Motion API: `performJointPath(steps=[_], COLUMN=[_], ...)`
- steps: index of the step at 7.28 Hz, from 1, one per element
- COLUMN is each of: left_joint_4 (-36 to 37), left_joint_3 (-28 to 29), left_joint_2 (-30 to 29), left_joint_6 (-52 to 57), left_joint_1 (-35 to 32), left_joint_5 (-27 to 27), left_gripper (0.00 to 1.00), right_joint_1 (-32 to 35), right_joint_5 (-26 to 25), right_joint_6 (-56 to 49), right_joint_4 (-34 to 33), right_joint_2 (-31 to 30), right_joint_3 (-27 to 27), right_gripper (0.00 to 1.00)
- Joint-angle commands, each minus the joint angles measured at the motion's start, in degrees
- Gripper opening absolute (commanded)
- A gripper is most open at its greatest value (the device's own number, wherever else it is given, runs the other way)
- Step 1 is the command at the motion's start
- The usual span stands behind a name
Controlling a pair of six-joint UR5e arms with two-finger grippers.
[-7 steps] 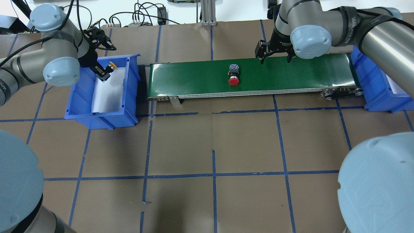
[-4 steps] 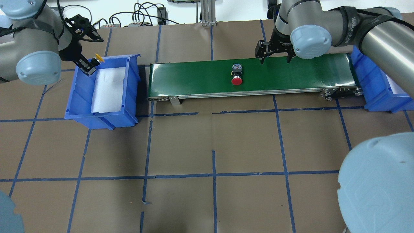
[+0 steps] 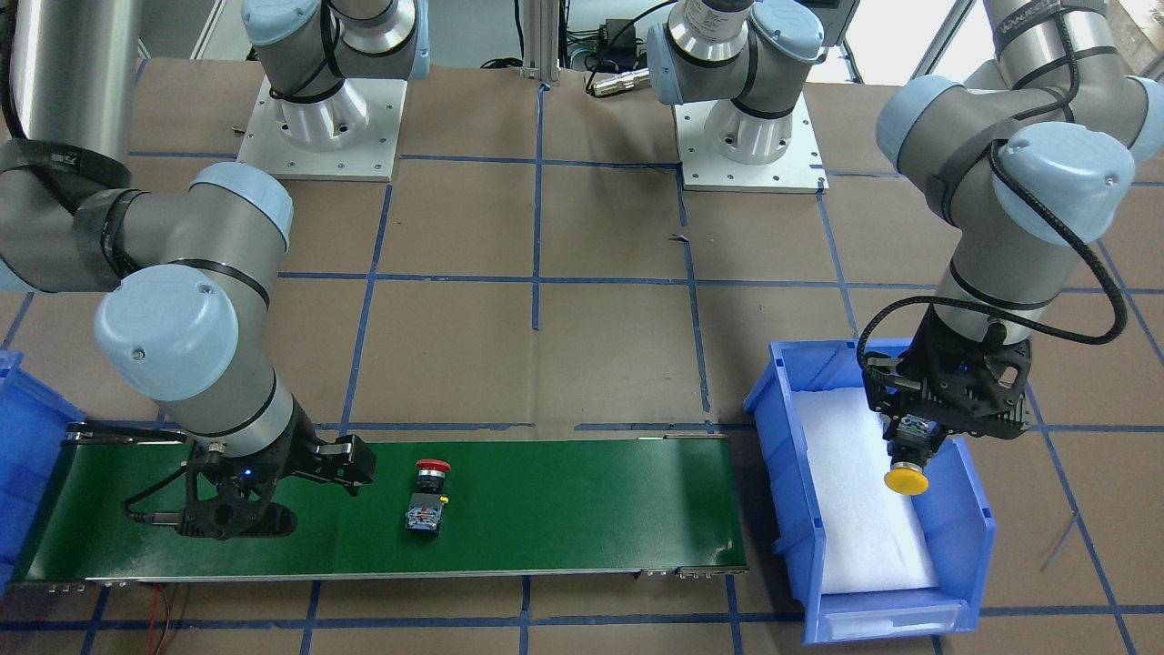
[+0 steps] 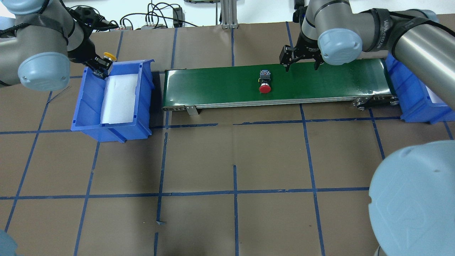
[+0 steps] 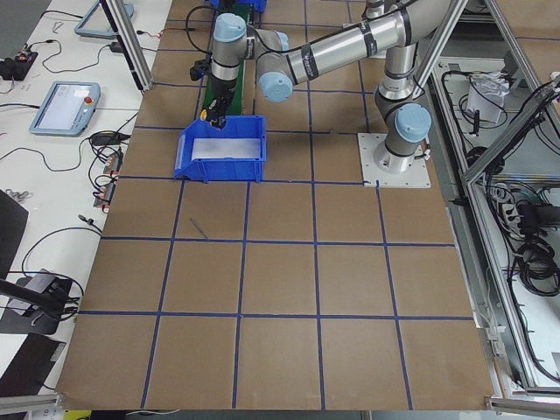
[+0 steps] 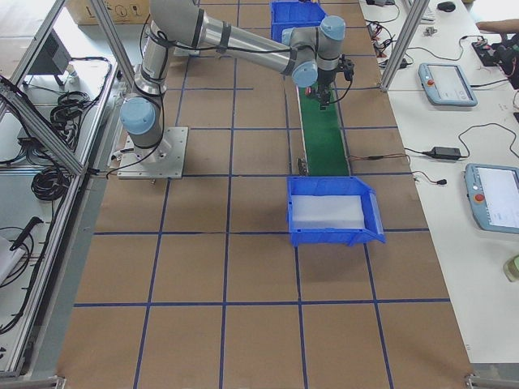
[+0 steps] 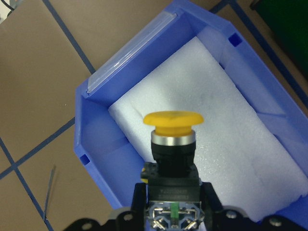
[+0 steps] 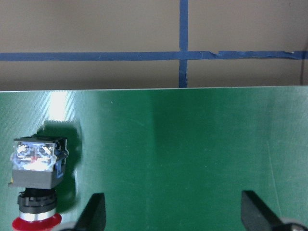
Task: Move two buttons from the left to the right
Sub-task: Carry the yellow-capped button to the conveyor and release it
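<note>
My left gripper is shut on the black-grey body of the yellow button. It holds the button above the far end of the left blue bin, cap pointing out. The left wrist view shows the yellow button over the bin's white foam. The red button lies on its side on the green conveyor belt, near the middle. My right gripper is open and empty just above the belt, to the right of the red button.
A second blue bin stands at the belt's right end. The brown table has blue tape lines. Cables and a metal post lie along the far edge.
My left gripper has lifted the yellow button up out of the bin and toward its far-left corner. The red button has moved right along the belt. The right gripper has hardly moved.
</note>
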Motion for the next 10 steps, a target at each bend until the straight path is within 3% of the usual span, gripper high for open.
performJointPath(steps=[1, 4, 5, 10], left_joint_4=[0.0, 0.9, 1.8, 5.9], left_joint_3=[0.4, 0.5, 1.0, 3.2], left_joint_2=[-0.3, -2.6, -3.9, -10.4], left_joint_6=[-12.7, -26.4, -31.8, -39.9], left_joint_1=[-4.1, -10.5, -12.0, -16.0], left_joint_5=[-0.2, -0.7, -3.4, -4.5], left_gripper=[0.33, 0.33, 0.33, 0.33], right_joint_1=[0.0, 0.2, 0.3, 0.3], right_joint_5=[-0.1, -0.1, 0.0, -0.3], right_joint_6=[0.0, 0.0, 0.1, 0.0], right_joint_4=[0.0, 0.0, 0.0, -1.0], right_joint_2=[0.3, 0.9, 1.0, 1.5], right_joint_3=[-0.7, -0.7, -0.7, -0.8], right_gripper=[1.00, 1.00, 1.00, 1.00])
